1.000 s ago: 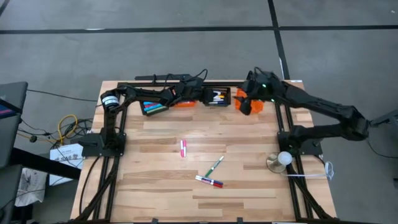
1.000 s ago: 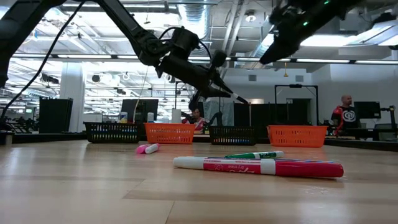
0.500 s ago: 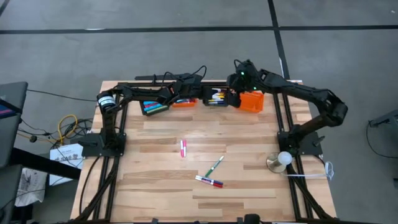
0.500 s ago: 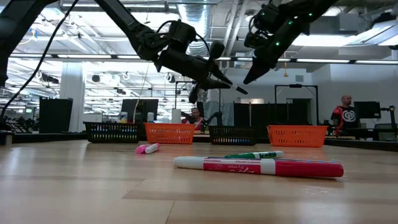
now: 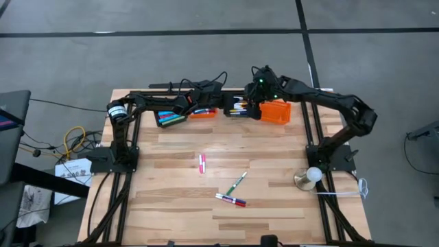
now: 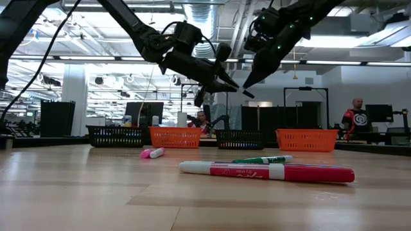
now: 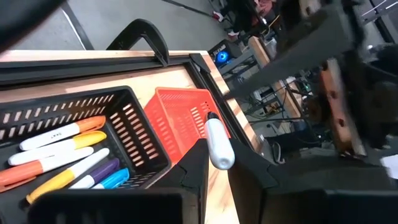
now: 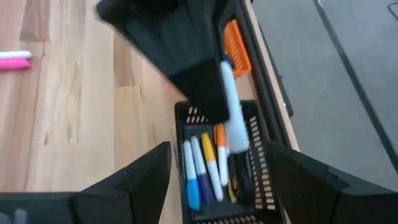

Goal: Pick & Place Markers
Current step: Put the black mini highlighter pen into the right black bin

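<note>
My left gripper (image 5: 218,103) reaches along the table's far edge and is shut on a white marker (image 7: 217,144) with a black tip. The marker hangs above a black basket (image 5: 239,107) that has several markers in it. My right gripper (image 8: 221,168) stands open just right of that marker's tip, its fingers on either side of the marker and short of it. Markers lie flat on the table: two pink ones (image 5: 202,163), a green one (image 5: 236,182) and a red and white one (image 5: 231,200). My left gripper pinches the white marker's rear part (image 7: 220,157) between its two fingers. The marker runs along the fingers and sticks out past their ends, black tip (image 6: 248,94) foremost. The fingers come from the table's left, slanting a little down. The marker is lifted clear above the black basket.
Four baskets line the far edge: a black one (image 5: 168,117), an orange one (image 5: 202,112), the black one under the grippers, and an orange one (image 5: 278,112). A small lamp (image 5: 312,175) stands by the right arm's base. A person (image 6: 357,119) stands beyond the table.
My right gripper has swung from above the far right orange basket toward the table's left and a little down, turning as it went. It now stands at the tip of the white marker. My left gripper has kept the marker nearly still.
</note>
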{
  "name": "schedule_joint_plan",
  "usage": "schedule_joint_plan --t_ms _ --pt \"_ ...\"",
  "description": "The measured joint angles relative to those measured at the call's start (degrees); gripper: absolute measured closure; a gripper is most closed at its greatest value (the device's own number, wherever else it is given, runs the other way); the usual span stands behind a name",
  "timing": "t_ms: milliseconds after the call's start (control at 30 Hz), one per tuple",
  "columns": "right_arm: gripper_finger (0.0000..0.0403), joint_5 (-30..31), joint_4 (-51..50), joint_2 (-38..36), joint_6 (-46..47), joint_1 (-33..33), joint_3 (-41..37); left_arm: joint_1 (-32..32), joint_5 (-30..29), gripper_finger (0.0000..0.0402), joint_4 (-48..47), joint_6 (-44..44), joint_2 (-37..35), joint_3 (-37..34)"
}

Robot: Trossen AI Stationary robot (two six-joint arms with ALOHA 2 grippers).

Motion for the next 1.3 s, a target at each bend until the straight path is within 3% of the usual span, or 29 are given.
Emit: schedule_joint_plan --t_ms 533,1067,1300 --pt "0.0162 2.9 2.5 2.7 0.0 -0.1 -0.1 -0.9 0.2 0.035 0.0 -0.2 0.0 0.0" --pt "0.036 2.9 2.5 2.7 0.4 1.1 -0.1 -0.9 0.2 0.035 0.2 -0.2 0.0 0.0" --pt "0.0371 3.0 2.8 2.7 0.9 1.1 -0.1 -0.9 0.3 0.0333 0.2 -0.2 0.0 0.0"
